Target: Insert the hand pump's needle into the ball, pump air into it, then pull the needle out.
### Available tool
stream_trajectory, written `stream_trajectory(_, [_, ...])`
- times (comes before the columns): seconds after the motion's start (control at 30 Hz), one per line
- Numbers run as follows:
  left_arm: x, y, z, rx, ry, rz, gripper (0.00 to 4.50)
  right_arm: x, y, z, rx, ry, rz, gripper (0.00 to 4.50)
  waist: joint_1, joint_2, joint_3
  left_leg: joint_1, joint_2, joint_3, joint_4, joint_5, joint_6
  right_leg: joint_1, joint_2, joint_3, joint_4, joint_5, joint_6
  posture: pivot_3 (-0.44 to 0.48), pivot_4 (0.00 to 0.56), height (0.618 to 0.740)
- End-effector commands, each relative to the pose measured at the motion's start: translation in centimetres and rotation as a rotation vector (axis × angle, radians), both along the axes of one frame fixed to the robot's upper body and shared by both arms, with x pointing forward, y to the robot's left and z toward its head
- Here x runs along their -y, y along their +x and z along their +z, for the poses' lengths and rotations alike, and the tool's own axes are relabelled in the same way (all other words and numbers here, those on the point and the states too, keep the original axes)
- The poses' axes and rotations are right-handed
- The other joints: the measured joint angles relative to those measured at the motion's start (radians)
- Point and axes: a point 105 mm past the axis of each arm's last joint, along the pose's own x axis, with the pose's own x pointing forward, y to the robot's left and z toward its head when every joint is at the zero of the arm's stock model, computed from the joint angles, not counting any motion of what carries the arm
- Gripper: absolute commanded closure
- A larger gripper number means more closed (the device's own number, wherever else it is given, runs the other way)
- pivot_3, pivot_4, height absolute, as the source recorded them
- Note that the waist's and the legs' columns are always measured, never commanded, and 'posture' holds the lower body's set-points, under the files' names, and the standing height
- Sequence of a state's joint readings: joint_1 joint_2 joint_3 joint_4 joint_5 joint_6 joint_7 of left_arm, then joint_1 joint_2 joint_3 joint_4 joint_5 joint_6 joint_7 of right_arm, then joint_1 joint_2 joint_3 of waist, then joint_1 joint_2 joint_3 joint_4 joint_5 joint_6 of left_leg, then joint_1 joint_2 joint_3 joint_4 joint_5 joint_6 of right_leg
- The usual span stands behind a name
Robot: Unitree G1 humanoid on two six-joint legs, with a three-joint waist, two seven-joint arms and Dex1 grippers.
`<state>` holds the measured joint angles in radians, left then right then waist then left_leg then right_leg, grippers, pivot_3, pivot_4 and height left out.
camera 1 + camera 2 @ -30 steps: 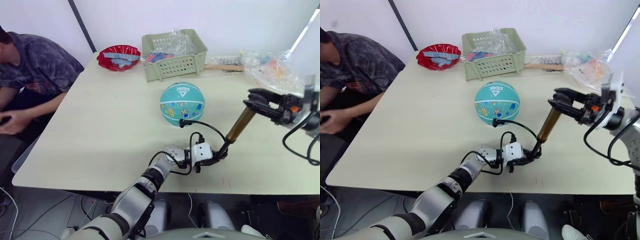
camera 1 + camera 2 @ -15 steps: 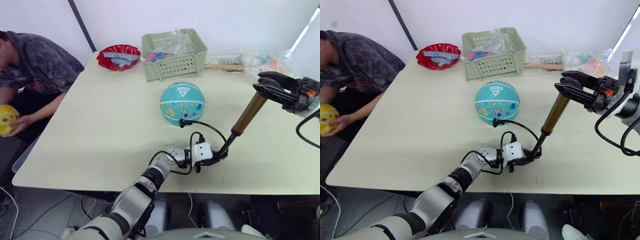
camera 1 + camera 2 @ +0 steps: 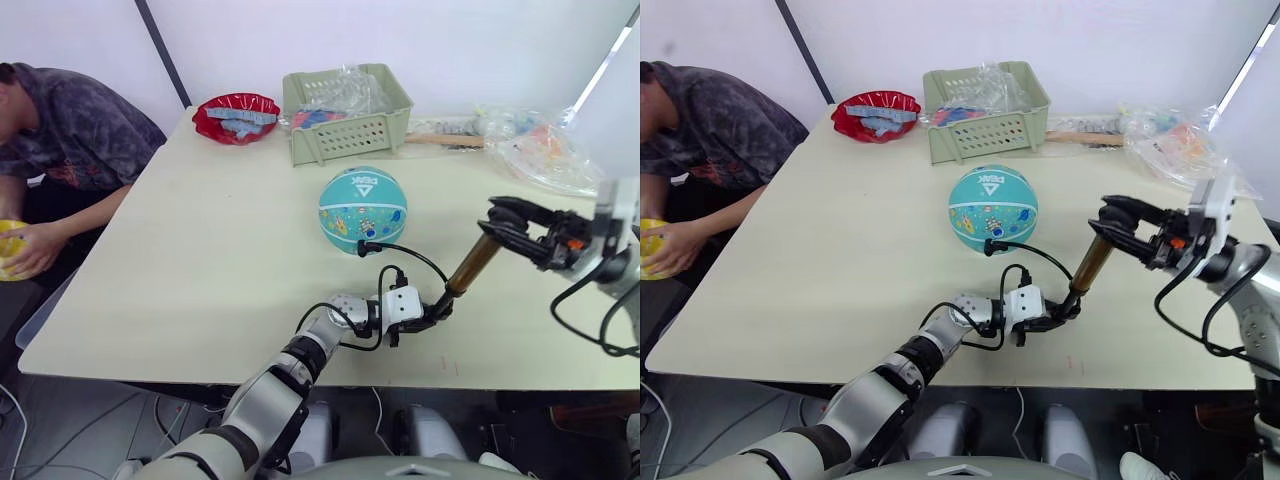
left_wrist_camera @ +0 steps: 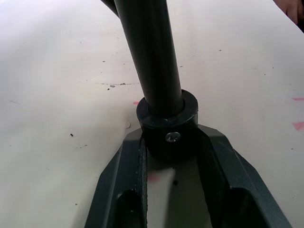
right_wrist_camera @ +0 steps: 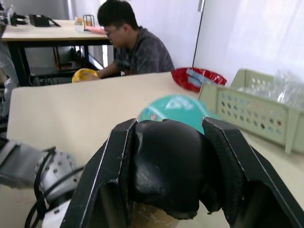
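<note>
The left gripper [image 3: 432,312] is seen low near the front edge of the surface [image 3: 200,250], its fingers [image 4: 223,180] clamped on the black bottom end cap of the hand pump [image 3: 467,270]. In the left wrist view the cap is wedged tight between both fingers, with the dark shaft rising out of it. From that grip the gold-bronze barrel is tilted up and away toward the right edge. At the top, the black T-handle is grasped by the right gripper [image 3: 1118,228]; in the right wrist view its fingers [image 5: 118,156] are pressed against either side of the handle's rounded black knob, with the bronze barrel top just visible beneath.

The thin black hose [image 3: 415,256] is looped from the pump's lower end up and across to the ball [image 3: 364,209], and its black tip is seated against the ball's near side, low down. The needle itself cannot be made out there. The teal ball is resting on the surface, near the middle, with its white "PEAK" lettering turned up.

Toward the far edge a pale green basket [image 3: 345,110] is standing with plastic-wrapped items inside, and a red bowl [image 3: 236,115] is set beside it near the far left corner. Clear plastic bags [image 3: 540,145] are heaped by the far right corner. Off the left edge a person [image 3: 60,130] is seated, with a small yellow ball [image 3: 10,245] held in one hand.
</note>
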<state>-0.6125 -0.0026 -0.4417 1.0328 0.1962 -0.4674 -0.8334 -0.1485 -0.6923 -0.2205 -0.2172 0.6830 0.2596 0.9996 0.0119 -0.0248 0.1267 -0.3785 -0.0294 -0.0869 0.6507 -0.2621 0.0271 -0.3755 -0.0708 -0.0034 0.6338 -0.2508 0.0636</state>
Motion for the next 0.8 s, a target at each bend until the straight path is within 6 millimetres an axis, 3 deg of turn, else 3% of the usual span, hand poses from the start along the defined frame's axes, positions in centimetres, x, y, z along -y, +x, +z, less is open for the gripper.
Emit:
stream_trajectory(0.03, [-3.1,-2.6,-5.4,-0.152,0.201,-0.003,3.49,0.3,0.2,-5.0,-0.115,-0.094,-0.049,2.87,0.000,-0.002,-0.003,0.000,0.000,0.000,0.000,0.000,0.000,0.000,0.000,0.000,0.000,0.000,0.000,0.000,0.150,0.740])
stream_trajectory(0.3, [-3.2,-2.5,-5.3,-0.144,0.203,-0.004,3.49,-1.5,-0.1,-9.6,-0.160,-0.125,-0.054,2.87,-0.001,0.000,-0.005,0.001,0.000,0.000,-0.001,0.000,0.000,0.000,0.001,0.000,0.000,0.001,-0.001,0.000,0.150,0.740])
stream_trajectory(0.63, [-3.0,-2.7,-5.0,-0.169,0.173,-0.016,3.49,-1.9,-0.1,-10.1,-0.141,-0.129,-0.067,2.87,-0.008,-0.001,-0.006,0.005,0.001,-0.002,-0.001,0.000,0.000,0.003,0.002,0.000,0.001,-0.001,0.001,0.000,0.150,0.740])
stream_trajectory(0.7, [-2.7,-2.3,-4.4,-0.181,0.123,0.011,2.48,-1.9,-0.1,-10.0,-0.137,-0.131,-0.068,2.87,-0.009,-0.001,-0.006,0.005,0.001,-0.002,-0.001,0.000,0.000,0.003,0.002,0.000,0.001,-0.001,0.001,0.000,0.150,0.740])
stream_trajectory(0.8, [-2.3,-1.6,-3.2,-0.168,0.050,0.026,1.52,-1.9,0.0,-10.0,-0.131,-0.132,-0.066,2.87,-0.006,0.000,-0.006,0.004,0.000,-0.002,-0.001,0.000,0.000,0.003,0.001,0.000,0.001,-0.001,0.001,0.000,0.150,0.740])
